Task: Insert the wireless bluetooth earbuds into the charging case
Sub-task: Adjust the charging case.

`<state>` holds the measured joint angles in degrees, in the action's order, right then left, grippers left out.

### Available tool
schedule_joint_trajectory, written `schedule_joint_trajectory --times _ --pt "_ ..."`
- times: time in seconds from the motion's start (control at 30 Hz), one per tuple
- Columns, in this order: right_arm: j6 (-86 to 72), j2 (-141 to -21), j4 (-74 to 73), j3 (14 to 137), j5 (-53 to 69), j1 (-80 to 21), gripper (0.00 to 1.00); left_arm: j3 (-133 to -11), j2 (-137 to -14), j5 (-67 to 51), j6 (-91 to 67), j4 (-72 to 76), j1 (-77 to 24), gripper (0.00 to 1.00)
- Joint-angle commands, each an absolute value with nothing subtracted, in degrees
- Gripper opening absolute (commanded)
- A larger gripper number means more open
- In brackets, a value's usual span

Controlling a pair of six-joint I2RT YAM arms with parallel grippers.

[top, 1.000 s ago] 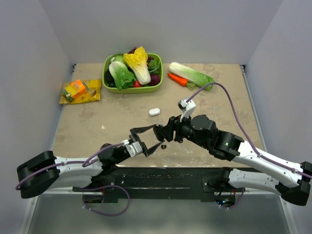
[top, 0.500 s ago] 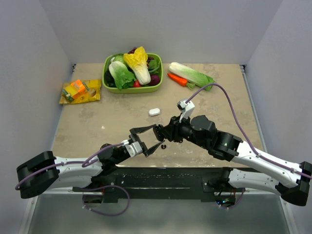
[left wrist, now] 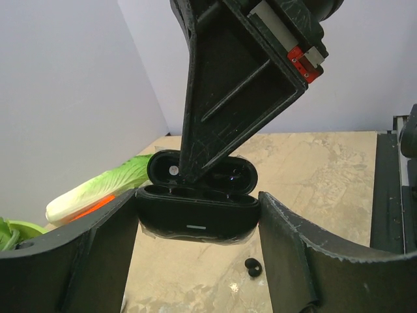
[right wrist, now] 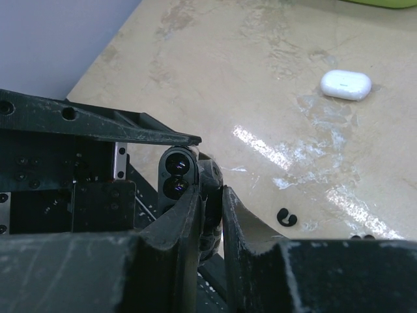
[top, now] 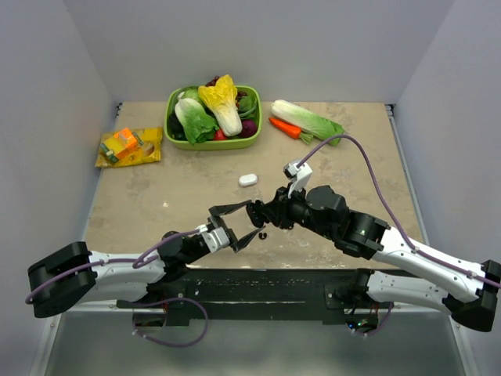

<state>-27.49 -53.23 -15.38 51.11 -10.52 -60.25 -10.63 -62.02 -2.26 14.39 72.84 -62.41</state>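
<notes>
- Black case (left wrist: 195,215), lid up, was clamped in the left pincer (left wrist: 197,228).
- The right pincer (right wrist: 210,195) dipped into it, fingers nearly together; whether they gripped a bud, we could not tell.
- One bud (left wrist: 253,266) lay on the table (left wrist: 313,169) beneath.
- We judged seating underway; next, align with the well.

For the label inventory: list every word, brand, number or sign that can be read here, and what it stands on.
No text can be read.
The snack packets: print too small to read.
The black charging case: a pale bar, no lettering.
The white case: no marking visible.
</notes>
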Motion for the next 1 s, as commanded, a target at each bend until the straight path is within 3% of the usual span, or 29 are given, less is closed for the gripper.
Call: schedule_joint_trajectory --times 0.0,0.03,0.13,0.2,0.23,0.57,0.8,0.97 --pt "-22.6 -52.0 -16.3 53.9 -11.1 -60.1 0.00 -12.1 -62.6 -0.2 12.7 81.7 -62.7 0.21" --pt "-22.0 -52.1 -17.7 54.3 -11.2 -60.2 0.00 -13.0 -62.5 1.8 11.7 79.6 -62.7 0.38" --pt "-19.8 -51.8 -19.1 55.5 -11.4 -60.1 0.00 -15.3 -62.3 3.7 9.4 73.3 -62.7 0.74" --pt "-18.2 -51.6 -19.4 56.1 -10.7 -60.1 0.00 -16.0 -62.6 4.2 8.2 71.4 -62.7 0.87" --pt "-17.7 -51.6 -19.5 56.2 -9.3 -60.1 0.00 -16.2 -62.6 4.6 7.9 70.3 -62.7 1.00" --pt "-11.1 -50.5 -22.3 58.7 -9.7 -60.2 0.00 -17.9 -59.9 6.2 4.4 63.9 -62.6 1.00" --pt "-1.0 -49.2 -25.7 62.0 -8.9 -61.2 0.00 -23.5 -53.3 -2.6 0.4 40.7 -62.5 1.00" --pt "4.6 -51.1 -32.0 66.8 -4.2 -61.7 0.00 -26.7 -50.9 -12.2 0.4 32.4 -62.5 1.00"
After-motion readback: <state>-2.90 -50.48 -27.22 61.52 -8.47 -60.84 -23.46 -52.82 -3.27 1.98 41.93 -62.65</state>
